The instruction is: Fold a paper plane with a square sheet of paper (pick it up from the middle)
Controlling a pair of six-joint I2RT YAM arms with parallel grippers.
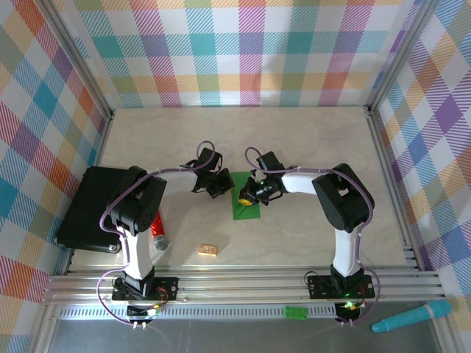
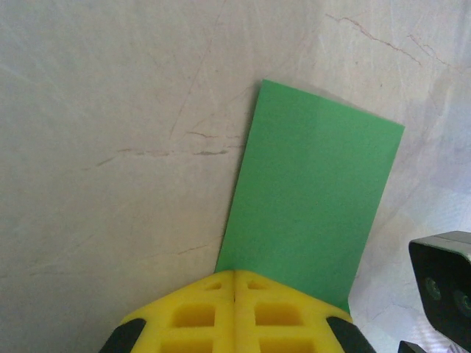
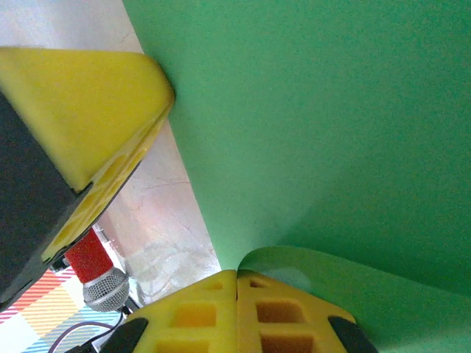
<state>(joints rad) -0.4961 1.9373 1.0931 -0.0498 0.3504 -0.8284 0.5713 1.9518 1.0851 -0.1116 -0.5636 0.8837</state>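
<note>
Square sheet of paper (image 1: 248, 211) lies mid-surface (image 1: 309, 140), long axis running 12 to 6. It reads as a narrow rectangle, prob. already doubled over, can't confirm.

Left hand (image 1: 218, 185) sits at the sheet's 10 o'clock and is closed. In its wrist cam the tips (image 2: 235, 283) cover the sheet's near end (image 2: 313, 198); the rest lies flat on the surface.

Right hand (image 1: 245, 195) is over the sheet's middle from the 3 o'clock side, also closed. In its wrist cam one layer curls up right by the tips (image 3: 237, 283). Can't tell if that layer is pinched or just pushed.

Handling, my read:
- Very light and thin, w/ no stiffness, so it will bow, slide or flutter under any sideways drag.
- The smooth surface gives little purchase, so edges are hard to get under.
- Creases are permanent, so a stray pinch spoils the fold.
- Best hold is a shallow pinch at a raised edge or mid-sheet bulge, w/ the other hand pinning flat nearby.
</note>
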